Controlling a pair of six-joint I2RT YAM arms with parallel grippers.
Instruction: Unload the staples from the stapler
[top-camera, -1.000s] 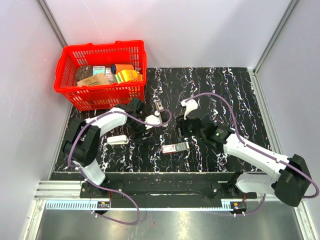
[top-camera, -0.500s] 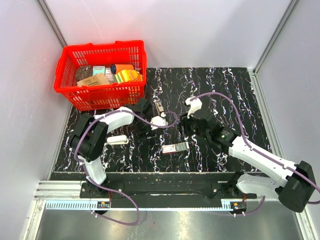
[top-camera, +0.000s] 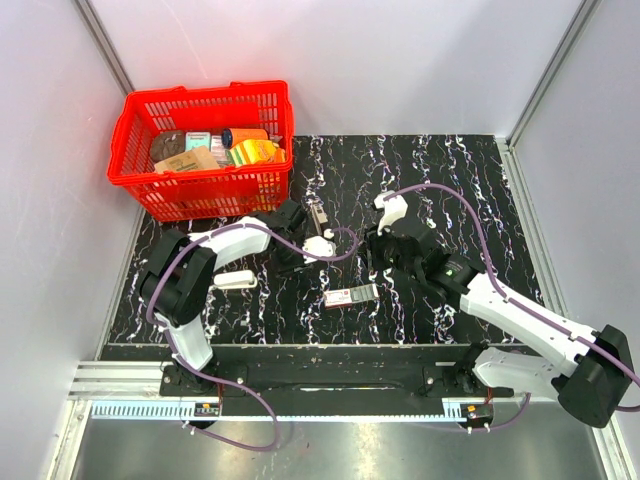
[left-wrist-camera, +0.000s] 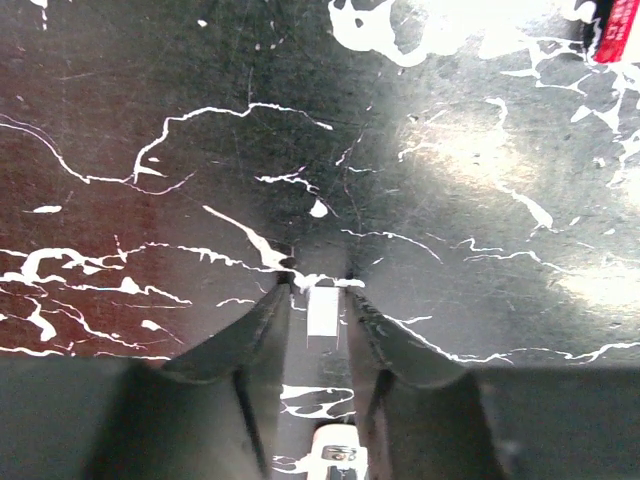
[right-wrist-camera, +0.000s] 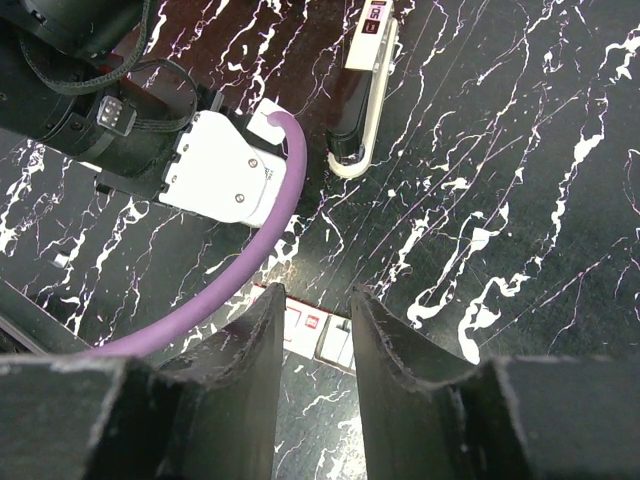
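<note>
The stapler (top-camera: 318, 213) lies on the black marbled mat between the two arms. It is slim and black with a pale edge, and in the right wrist view the stapler (right-wrist-camera: 362, 95) sits beyond the fingers. My left gripper (left-wrist-camera: 320, 285) is just left of it, low over the mat. Its jaws are drawn in on a small pale strip of staples (left-wrist-camera: 323, 310). My right gripper (right-wrist-camera: 312, 297) hovers open above a flat red-and-white box (right-wrist-camera: 305, 332) without touching it.
A red basket (top-camera: 200, 185) full of packets stands at the back left. A white oblong piece (top-camera: 235, 280) lies beside the left arm. The red-and-white box (top-camera: 352, 295) is near the front middle. The left arm's purple cable (right-wrist-camera: 255, 250) loops in front of my right fingers.
The left gripper slid a little to the right and its jaws closed from wide to narrow. The right gripper shifted slightly right and its jaws narrowed somewhat.
</note>
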